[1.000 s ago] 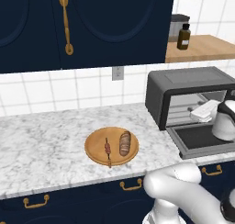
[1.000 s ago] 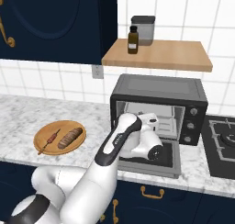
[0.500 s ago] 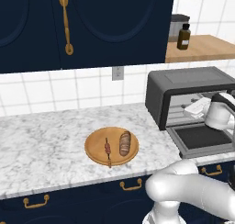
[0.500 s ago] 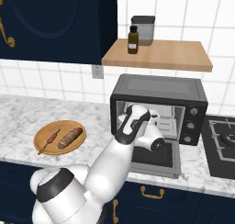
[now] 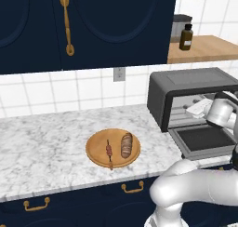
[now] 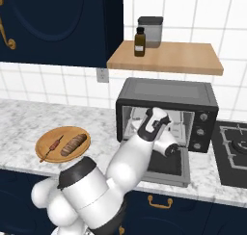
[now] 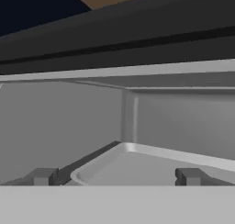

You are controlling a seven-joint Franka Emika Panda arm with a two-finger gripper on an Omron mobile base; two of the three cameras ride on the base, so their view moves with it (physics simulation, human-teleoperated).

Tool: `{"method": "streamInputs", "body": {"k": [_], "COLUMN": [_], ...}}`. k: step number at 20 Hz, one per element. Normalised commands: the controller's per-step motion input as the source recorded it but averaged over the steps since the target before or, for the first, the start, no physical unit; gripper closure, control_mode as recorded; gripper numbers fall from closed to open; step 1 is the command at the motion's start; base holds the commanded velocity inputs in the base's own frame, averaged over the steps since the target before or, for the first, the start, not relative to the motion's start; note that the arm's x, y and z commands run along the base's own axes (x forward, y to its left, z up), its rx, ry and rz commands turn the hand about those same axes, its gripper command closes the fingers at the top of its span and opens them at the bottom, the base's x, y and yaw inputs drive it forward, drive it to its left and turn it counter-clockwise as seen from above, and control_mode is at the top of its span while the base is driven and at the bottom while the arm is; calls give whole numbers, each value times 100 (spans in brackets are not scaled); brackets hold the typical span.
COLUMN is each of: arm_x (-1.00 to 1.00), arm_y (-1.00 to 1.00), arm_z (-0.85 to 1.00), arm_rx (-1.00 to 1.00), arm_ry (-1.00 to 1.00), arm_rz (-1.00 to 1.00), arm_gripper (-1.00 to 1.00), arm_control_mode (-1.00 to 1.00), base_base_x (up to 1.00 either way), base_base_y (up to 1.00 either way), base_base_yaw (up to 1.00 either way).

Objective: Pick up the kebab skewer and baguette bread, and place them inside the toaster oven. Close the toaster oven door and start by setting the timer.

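Lifted higher at the toaster oven (image 6: 166, 113) mouth, the gripper (image 7: 114, 176) holds its fingers spread and empty; kebab skewer (image 5: 109, 151) and baguette bread (image 5: 126, 145) lie side by side, near-to-far, well left.

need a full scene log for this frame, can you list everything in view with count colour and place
kebab skewer: 1, dark red-brown, on plate, left of bread
baguette bread: 1, golden-brown, on plate
plate: 1, wooden, round, on counter left of oven
toaster oven: 1, dark grey, on counter under shelf
toaster oven door: 1, dark, folded down open
oven tray: 1, light grey, inside oven
counter: 1, white-grey marble
shelf: 1, wooden, above oven
bottle: 1, brown, on shelf
canister: 1, grey, behind bottle
wall outlet: 1, grey, on tiles
stove burner: 1, black, right of oven
gripper: 1, open, empty, at oven mouth
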Motion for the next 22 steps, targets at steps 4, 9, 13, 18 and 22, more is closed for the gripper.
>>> {"method": "streamInputs", "body": {"k": [4,9,13,18,22], "arm_x": [28,30,35,5,12], "arm_y": [-20,-5,0,0,0], "arm_z": [-6,-15,-14,-33,-24], "arm_rx": [0,2,4,1,0], "arm_ry": [0,0,0,0,0], "arm_rz": [0,0,0,0,0], "arm_gripper": [-100,-100,-100,-100,-100], "arm_control_mode": [-100,-100,-100,-100,-100], "base_base_x": [0,0,0,0,0], "base_base_y": [0,0,0,0,0], "base_base_yaw": [0,0,0,0,0]}}
